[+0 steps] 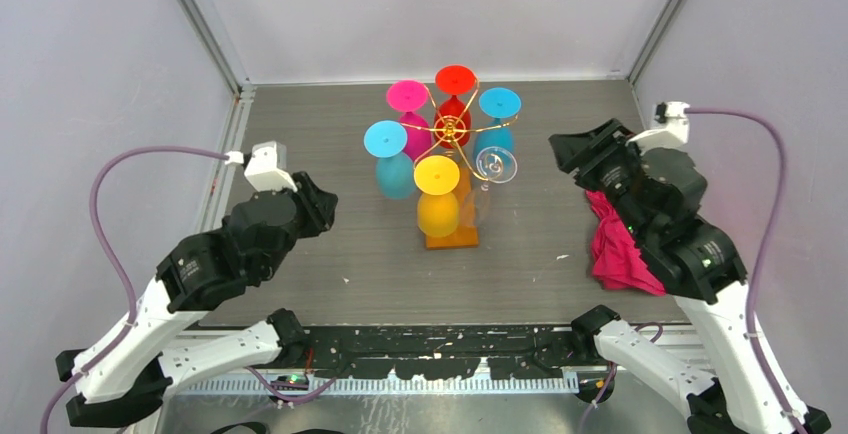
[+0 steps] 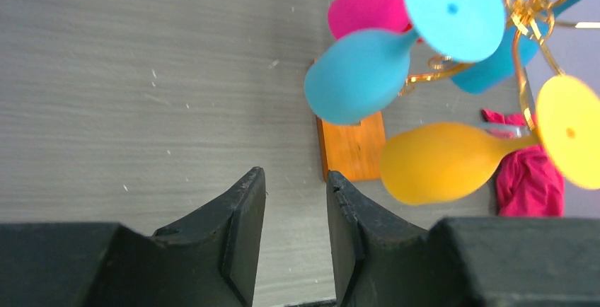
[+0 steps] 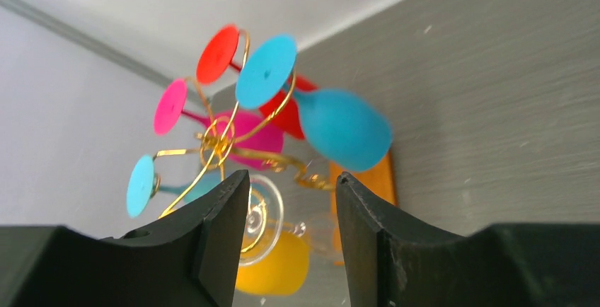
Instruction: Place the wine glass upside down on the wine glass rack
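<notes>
Grey table (image 1: 300, 284), white walls: clear wine glass (image 1: 495, 165) hangs bowl-down, stem upright, on the wine glass rack's (image 1: 452, 132) right side, mid-table. Right pincer (image 1: 562, 146), parted and empty, sits nearer it; left pincer (image 1: 326, 204), also parted and empty, well apart.

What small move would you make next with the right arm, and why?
Probably ease the right gripper back toward its base: the clear wine glass already hangs upside down on the wine glass rack, and the gripper stands open, empty.
</notes>
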You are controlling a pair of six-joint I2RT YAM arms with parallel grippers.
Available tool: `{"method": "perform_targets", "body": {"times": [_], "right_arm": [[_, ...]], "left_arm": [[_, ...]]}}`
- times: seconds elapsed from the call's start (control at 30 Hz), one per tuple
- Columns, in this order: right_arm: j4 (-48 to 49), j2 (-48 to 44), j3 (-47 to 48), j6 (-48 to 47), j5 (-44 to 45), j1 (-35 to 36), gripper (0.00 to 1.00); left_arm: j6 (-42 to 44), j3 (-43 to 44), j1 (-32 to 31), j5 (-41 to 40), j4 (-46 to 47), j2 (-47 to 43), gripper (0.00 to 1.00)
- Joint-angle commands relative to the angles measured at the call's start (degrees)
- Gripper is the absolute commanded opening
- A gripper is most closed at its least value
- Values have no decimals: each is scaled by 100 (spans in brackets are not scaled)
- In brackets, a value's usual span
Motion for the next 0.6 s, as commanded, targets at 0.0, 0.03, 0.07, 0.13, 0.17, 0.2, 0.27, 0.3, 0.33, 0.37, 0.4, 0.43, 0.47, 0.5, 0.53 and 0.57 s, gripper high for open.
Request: {"method": "perform_targets", "body": {"times": [0.0,0.03,0.07,0.13,0.17,0.2,0.27,0.3,0.33,0.37,0.4,0.43,0.47,0.5,0.53,0.57], "right_arm": [[-405,217,657,-1043,1539,1,54],[-402,304,733,-1187,1697,5,54],[-387,398,814,-1317,1849,4,54],[-282,598,959,-1621,2082,-2,55],[-219,725,1041,-1751,2172,-7,55],[-180,845,1126,-1852,2251,-20,55],[-129,1158,1379,-2081,2381,-91,55],[-67,1307,1487,-2218,2429,-129,55],[3,1520,1630,-2345,2451,-201,55],[52,1707,1757,-2460,2427,-308,55],[80,1901,1907,-2527,2295,-501,55],[107,2100,2053,-2536,2063,-768,55],[156,2280,2162,-2505,1784,-1067,55],[241,2481,2250,-2452,1496,-1383,55],[333,2675,2324,-2407,1256,-1655,55],[408,2876,2391,-2353,971,-1918,55]], "left_arm": [[1072,752,-32,-833,126,423,40],[1312,904,-20,-946,193,556,40],[1579,1043,-20,-1045,268,688,41],[2101,1286,2,-1280,477,941,42],[2375,1357,47,-1343,638,1043,42],[2653,1401,149,-1329,839,1148,43],[3114,1484,524,-993,1239,1338,43],[3236,1568,840,-661,1371,1460,43],[3282,1697,1353,-263,1457,1641,43],[3254,1800,1781,191,1509,1796,42],[3178,1922,2224,598,1550,1968,42],[3095,2023,2592,971,1604,2124,42],[3031,2113,2945,1264,1687,2290,42],[3071,2138,3100,1352,1800,2429,42],[3212,2146,3146,1283,2094,2550,42],[3376,2174,3182,1278,2317,2718,41]]}}
